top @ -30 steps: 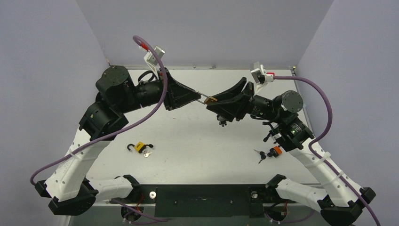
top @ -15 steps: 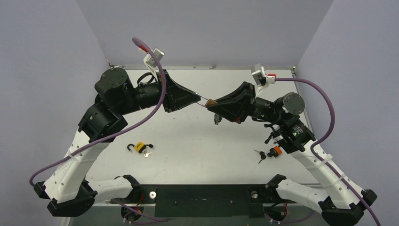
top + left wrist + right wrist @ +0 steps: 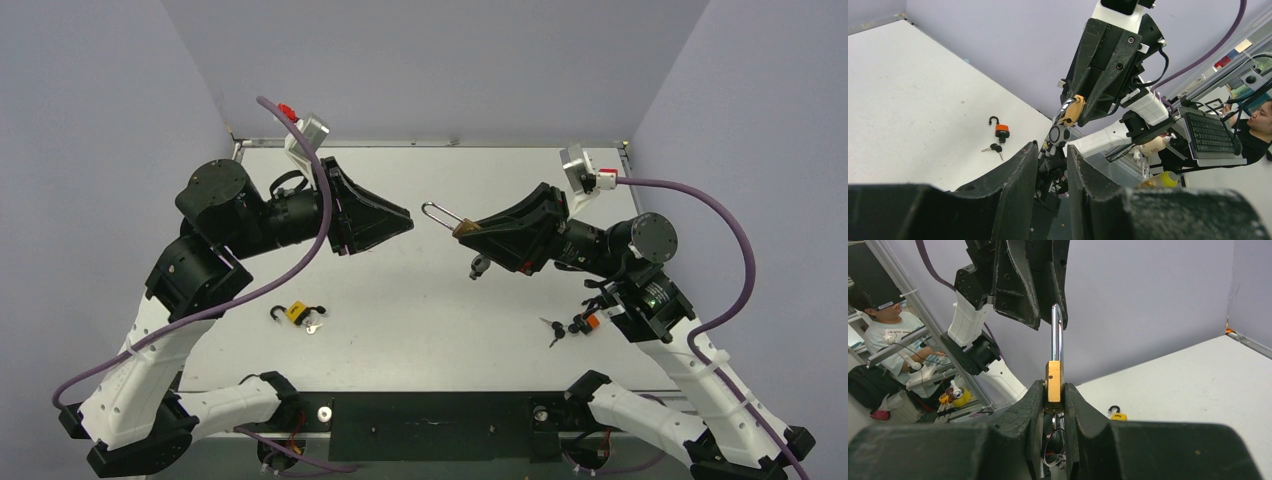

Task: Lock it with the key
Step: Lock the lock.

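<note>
Two worries we have: the right claw [image 3: 468, 236] pinches the brass padlock [image 3: 1053, 380] just by its body, the key [image 3: 480, 268] dangling loose under it above the table [image 3: 400, 330], so the slightly spread, empty left claw [image 3: 407, 220] may fumble that key or twist the padlock askew.

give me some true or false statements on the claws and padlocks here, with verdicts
1. The right claw grips a brass padlock by its body. True.
2. The left claw is clamped on the shackle. False: its jaws stand apart with nothing between them, and the top view shows it clear of the shackle.
3. An orange padlock lies on the table on the right arm's side. True.
4. The yellow padlock lies right beside the orange one. False: it lies across the table, on the left arm's side.
</note>
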### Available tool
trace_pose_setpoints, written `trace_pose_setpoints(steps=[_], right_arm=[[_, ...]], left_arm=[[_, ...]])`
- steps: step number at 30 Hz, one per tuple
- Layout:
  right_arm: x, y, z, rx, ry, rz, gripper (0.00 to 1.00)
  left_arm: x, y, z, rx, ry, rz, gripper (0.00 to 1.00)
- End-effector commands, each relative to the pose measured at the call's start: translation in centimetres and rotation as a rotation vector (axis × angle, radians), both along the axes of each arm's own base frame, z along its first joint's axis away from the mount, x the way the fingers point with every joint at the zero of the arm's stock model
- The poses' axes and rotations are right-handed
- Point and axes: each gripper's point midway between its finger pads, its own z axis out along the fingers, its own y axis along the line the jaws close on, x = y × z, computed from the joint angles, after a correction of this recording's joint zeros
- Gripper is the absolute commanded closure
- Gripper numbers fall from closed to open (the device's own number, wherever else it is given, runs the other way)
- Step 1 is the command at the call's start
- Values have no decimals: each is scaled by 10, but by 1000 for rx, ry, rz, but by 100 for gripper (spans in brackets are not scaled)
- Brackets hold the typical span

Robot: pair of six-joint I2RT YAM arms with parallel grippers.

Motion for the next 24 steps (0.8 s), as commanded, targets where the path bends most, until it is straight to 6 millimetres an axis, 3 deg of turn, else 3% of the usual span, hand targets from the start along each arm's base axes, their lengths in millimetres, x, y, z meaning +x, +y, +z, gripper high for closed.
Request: trace_pose_setpoints(steps=[1, 4, 13, 24], right_arm=[[-5, -1, 1, 5, 1, 13, 100], [-8, 1, 0, 4, 12, 32, 100], [-20, 8, -5, -42, 22, 58, 100], [-18, 7, -7, -60, 26, 29, 100]], left_arm=[[-10, 1, 7, -5, -81, -49, 74], [-16, 1, 6, 1, -113, -86, 74], [-8, -3, -9, 78, -181, -96, 71], [-18, -8, -12, 72, -203, -175, 71]])
